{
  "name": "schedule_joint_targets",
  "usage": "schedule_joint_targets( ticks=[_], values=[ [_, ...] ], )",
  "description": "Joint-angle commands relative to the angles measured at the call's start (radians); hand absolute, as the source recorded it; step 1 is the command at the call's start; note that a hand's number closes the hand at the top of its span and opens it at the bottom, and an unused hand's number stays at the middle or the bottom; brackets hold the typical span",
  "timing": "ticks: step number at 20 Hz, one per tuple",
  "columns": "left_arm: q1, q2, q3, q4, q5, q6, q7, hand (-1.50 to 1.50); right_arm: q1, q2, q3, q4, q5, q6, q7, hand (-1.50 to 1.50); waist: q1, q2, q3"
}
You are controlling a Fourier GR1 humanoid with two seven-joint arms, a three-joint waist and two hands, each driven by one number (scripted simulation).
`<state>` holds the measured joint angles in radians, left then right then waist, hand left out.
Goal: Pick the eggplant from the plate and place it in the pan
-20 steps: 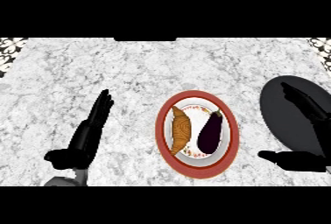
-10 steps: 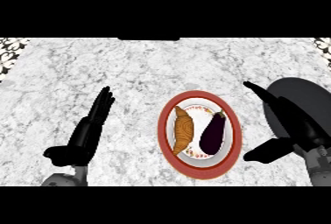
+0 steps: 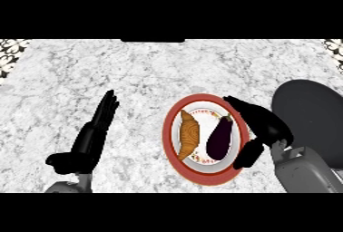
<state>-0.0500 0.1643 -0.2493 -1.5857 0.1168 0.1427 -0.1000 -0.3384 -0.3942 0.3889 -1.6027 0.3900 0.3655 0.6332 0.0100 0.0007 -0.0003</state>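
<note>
A dark purple eggplant [image 3: 221,137] lies on the right half of a red-rimmed white plate [image 3: 175,156], next to a brown croissant [image 3: 188,139]. My right hand [image 3: 263,125] hovers over the plate's right rim, just right of the eggplant, fingers straight and pointing up-left, thumb hanging down; it holds nothing. The dark grey pan [image 3: 311,111] lies at the right edge, behind that hand. My left hand [image 3: 90,140] rests open at the lower left, fingers up.
The marble counter [image 3: 134,72] spreads around the plate. A dark strip [image 3: 153,41] sits at the counter's far edge, and patterned corners [image 3: 12,47] show at the top left and right.
My right hand has moved left from over the pan to the plate's right rim beside the eggplant. The left hand, eggplant and croissant have stayed put.
</note>
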Motion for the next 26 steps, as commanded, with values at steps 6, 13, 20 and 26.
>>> schedule_joint_targets(
  ticks=[6, 13, 20, 26],
  values=[
    [0.037, -0.023, 0.041, -0.011, -0.035, -0.05, -0.008, 0.0, 0.031, 0.101, -0.059, -0.036, 0.084, 0.111, 0.073, -1.5, -0.009, -0.002, 0.0],
    [0.001, -0.077, 0.06, 0.075, -0.066, -0.052, -0.036, 0.0, 0.052, 0.195, -0.073, 0.046, 0.186, 0.025, -0.013, -1.5, -0.01, -0.001, 0.0],
    [0.007, -0.08, 0.076, -0.016, -0.094, -0.071, 0.025, 0.0, 0.03, 0.256, -0.108, 0.17, 0.258, 0.023, -0.075, -1.5, -0.008, -0.001, 0.0],
    [0.037, -0.091, 0.071, -0.052, -0.081, -0.089, 0.045, 0.0, 0.003, 0.277, -0.13, 0.404, 0.323, -0.073, -0.209, -1.5, -0.004, 0.0, 0.001]
  ],
)
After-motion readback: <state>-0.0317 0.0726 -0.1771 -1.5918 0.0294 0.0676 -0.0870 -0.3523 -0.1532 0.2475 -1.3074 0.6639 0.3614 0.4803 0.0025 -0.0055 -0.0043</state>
